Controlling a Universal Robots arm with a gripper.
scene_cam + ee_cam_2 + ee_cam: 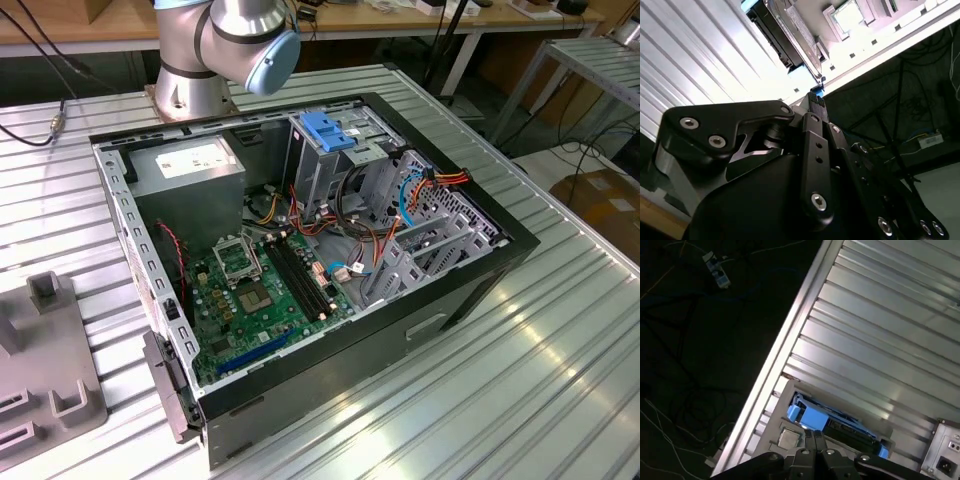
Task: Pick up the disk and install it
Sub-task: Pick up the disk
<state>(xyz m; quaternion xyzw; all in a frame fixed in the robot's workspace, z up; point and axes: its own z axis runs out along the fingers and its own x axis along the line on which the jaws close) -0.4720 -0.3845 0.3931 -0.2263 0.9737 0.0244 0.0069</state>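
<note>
Toward the exterior view's left, at about eight o'clock from the open computer case (400, 330), a grey fixture block (50, 380) rests on the slatted bench (560, 360). Further right inside the case, a blue bracket (333, 132) tops the drive cage at roughly one o'clock from the motherboard (260, 290). The robot arm (225, 40) rises behind the case at about eleven o'clock.

Both wrist views look along the hand (815, 434) (815, 100). Its two fingers are pressed together with nothing between them. The disk (840, 426) (782, 35) is not in the case. It sits in a pale grey holder (787, 439) close to the bench's edge, where the slats give way to dark floor and cables.

Taking the hand's pointing direction as twelve o'clock, the disk lies dead ahead, just beyond the fingertips. I cannot tell whether they touch its blue carrier rail. The disk's long axis runs slantwise to the hand, from about ten to four o'clock, in line with the bench slats and square to the bench's edge. I judge the pickup not yet made, with the hand near the blue end of the disk.
</note>
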